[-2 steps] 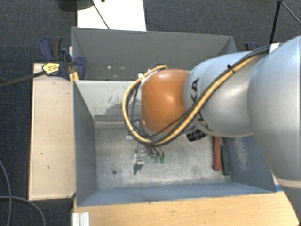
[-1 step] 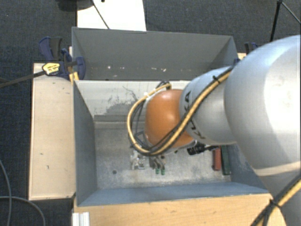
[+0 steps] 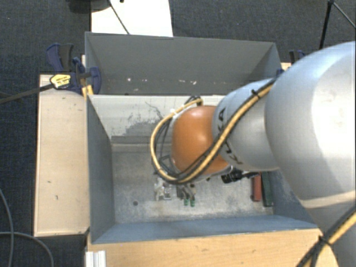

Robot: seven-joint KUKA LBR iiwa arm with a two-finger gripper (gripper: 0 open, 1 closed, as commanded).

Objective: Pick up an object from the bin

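**Gripper low over the bin floor, a small silvery piece just to its left**

Camera view: the arm comes in from the right. Its orange wrist cover (image 3: 192, 138) and a yellow-and-black cable loop (image 3: 158, 149) hide most of the tool. The gripper (image 3: 179, 193) shows just under that cover, down near the floor of the grey bin (image 3: 100, 166). I cannot tell how far open it is, and nothing can be seen in its grasp.

Taking the gripper as the reference, the closest loose thing is a small silvery piece (image 3: 163, 192), just to its left and touching or nearly touching it. The piece is too small to name, and I can make out no long axis. A green bit (image 3: 190, 202) sits just below the gripper on the right. Whether it is a separate thing or part of the tool is unclear.

Well off to the gripper's right lie a red stick (image 3: 256, 188) and a dark stick (image 3: 267, 189), side by side. Their long axes run from the far wall towards the near one.

In my judgement the coming move turns on that short leftward offset. The silvery piece looks like the likely pick, and a grasp would need the tool centred over it.

No brand or label can be read on any of these things. Dark marks on the arm's casing are too small to read.
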